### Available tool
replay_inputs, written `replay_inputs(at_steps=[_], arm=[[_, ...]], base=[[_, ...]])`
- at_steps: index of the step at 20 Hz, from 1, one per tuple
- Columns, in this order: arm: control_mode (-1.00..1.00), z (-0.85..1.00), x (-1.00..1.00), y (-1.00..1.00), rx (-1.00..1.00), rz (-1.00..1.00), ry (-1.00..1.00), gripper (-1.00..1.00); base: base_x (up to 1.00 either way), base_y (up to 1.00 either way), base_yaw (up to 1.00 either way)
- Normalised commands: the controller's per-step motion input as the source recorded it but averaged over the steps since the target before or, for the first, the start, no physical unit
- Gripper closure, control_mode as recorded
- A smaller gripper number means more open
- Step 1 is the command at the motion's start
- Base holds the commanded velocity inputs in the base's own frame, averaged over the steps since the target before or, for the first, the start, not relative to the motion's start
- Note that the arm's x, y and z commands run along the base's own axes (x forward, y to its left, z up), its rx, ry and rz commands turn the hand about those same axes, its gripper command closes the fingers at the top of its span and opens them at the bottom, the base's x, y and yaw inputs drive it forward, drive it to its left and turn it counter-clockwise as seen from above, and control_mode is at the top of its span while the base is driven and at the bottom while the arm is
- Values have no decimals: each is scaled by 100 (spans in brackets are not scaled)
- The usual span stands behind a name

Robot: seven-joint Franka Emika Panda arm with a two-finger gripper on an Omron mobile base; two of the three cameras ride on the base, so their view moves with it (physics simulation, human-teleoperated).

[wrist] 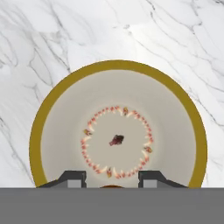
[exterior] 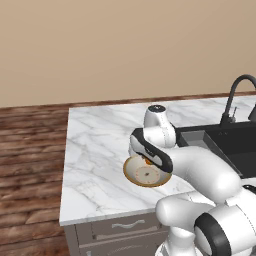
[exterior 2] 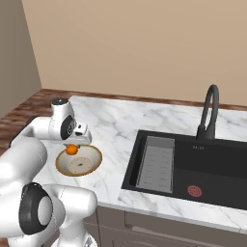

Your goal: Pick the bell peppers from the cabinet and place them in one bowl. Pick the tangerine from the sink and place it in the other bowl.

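One bowl on show: the tan-brown bowl (exterior 2: 78, 162) sits on the counter straight beneath the gripper, clear of the sink.
Counter: white marble worktop (exterior: 100, 150) with grey veins, spreading out under the gripper on all sides; a grey drawer front with a pale handle shows below its near edge in the left base view.
Sink: black rectangular sink (exterior 2: 193, 166) sunk into the worktop, well off to the gripper's right in the right base view; a ribbed grey tray lies along its side nearest the gripper and a pinkish-red round drain (exterior 2: 194, 191) is on its floor.
Tap: black gooseneck tap (exterior 2: 208, 113) behind the sink, far from the gripper.
Bowl: round, with a mustard-tan rim and pale grey inside (wrist: 118, 131); a ring of small red and gold marks circles a dark red spot at its centre.
Gripper: the gripper (exterior 2: 72, 143) points down over the bowl's far edge, its jaws clamped on the tangerine.
Tangerine: small orange ball (exterior 2: 71, 150) held between the fingertips (wrist: 74, 178), above the bowl's inside and just over its rim; in the hand view only a sliver of orange shows between the tips.
Writing: no readable lettering or brand on any surface; the bowl's marks are pattern, not text.
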Motion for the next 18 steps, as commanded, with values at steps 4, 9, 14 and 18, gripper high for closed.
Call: replay_inputs(at_steps=[4, 9, 14, 18], arm=[[-100, -36, 0, 0, 0, -2, 3, 100], [-100, -32, -9, -2, 0, -1, 0, 100], [-100, -29, -6, 0, 0, -1, 0, 100], [-100, -26, 0, -1, 0, 0, 0, 100]], base=[[0, 0, 0], [0, 0, 0], [0, 0, 0], [0, 0, 0]])
